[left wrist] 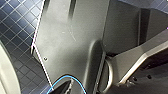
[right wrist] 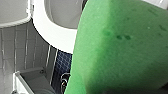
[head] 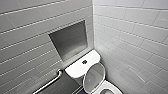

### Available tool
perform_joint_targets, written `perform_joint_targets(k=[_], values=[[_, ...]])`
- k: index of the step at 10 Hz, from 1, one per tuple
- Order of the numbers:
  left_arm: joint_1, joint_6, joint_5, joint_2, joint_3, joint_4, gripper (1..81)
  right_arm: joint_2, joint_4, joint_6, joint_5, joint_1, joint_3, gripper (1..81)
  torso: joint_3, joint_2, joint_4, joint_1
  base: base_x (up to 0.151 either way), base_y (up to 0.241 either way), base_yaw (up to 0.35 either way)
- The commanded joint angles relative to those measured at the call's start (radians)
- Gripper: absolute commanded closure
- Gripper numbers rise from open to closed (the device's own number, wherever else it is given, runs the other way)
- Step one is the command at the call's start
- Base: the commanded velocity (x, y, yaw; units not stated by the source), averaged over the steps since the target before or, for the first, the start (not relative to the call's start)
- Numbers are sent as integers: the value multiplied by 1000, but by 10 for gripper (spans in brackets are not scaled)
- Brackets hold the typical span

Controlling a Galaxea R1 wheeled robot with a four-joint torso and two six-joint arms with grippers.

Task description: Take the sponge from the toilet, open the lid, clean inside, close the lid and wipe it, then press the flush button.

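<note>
Head view looks down into a tiled corner, where the toilet [head: 75, 70] stands against the grey wall. The lid [head: 94, 76] is up, tilted back against the tank, its greyish inner face turned out over the bowl. Behind the lid, in the middle of the flat tank top, sits the flush button [head: 84, 61]. The white seat [head: 110, 87] lies down on the bowl in front of the lid. A square niche [head: 70, 41] is sunk into the wall above the tank, and a metal grab bar [head: 51, 82] runs along the wall beside the toilet.

From the right wrist, the sponge [right wrist: 120, 50] looms bright green, right up against the camera and off the toilet, with the seat rim just beyond it; the right gripper has it clenched. Whether the left gripper's jaws are released or clenched, I cannot tell; past that arm lies dark blue floor tile [left wrist: 15, 25].
</note>
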Motion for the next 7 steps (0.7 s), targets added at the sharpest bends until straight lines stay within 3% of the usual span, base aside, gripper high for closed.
perform_joint_targets(k=[1, 2, 3, 4, 7], values=[[-13, 6, 71, -8, -4, 2, 10, 2, -13, -5, -55, 31, -13, 811, 36, 97, -89, -63, 0, 0, 0], [-14, 6, 71, -8, -4, 2, 10, 11, -13, -5, -56, 24, -29, 811, 8, 134, -31, -87, 0, 0, 0], [-16, 6, 69, -7, -4, 2, 10, 12, -13, -7, -56, 10, -43, 811, 12, 159, -57, -103, 0, 0, 0], [-31, 3, 69, -10, -1, -6, 10, 14, -13, -7, -56, -10, -54, 811, 15, 87, -71, -56, 0, 0, 0], [-102, -8, 71, -49, 95, -10, 10, 25, -14, -8, -61, -108, -146, 811, 16, 105, -77, -69, 0, 0, 0]])
